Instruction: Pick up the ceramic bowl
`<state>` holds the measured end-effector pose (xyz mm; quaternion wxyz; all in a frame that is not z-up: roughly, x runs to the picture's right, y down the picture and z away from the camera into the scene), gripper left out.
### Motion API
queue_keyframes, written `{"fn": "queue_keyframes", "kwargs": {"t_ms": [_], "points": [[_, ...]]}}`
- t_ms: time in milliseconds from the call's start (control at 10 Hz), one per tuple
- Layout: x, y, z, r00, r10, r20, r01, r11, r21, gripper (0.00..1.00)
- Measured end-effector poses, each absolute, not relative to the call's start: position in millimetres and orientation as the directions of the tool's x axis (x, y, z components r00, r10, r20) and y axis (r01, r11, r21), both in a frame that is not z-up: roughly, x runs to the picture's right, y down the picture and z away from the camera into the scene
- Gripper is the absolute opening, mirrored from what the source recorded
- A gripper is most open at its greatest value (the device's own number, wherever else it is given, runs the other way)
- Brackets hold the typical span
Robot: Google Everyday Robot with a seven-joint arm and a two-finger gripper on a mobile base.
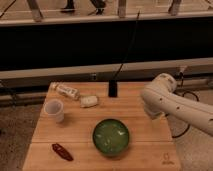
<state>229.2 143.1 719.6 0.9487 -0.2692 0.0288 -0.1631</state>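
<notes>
text: none readable | table corner mark (167,159): maybe logo | jaws: hidden behind arm

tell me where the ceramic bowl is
In the camera view the ceramic bowl sits near the table's front edge, right of the red item; the white arm is at its upper right, the hand not visible.

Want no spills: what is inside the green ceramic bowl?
The round glossy green ceramic bowl shows only pale speckles inside, no loose contents; nothing covers it. The hand is out of view; only the white arm shows, to its right.
</notes>
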Motion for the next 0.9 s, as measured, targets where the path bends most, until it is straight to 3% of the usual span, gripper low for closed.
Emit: {"fn": "queue_keyframes", "kwargs": {"t_ms": [900], "points": [[203, 157, 737, 0.823, -0.554, 0.125, 0.536, 0.687, -0.491, 0.8]]}}
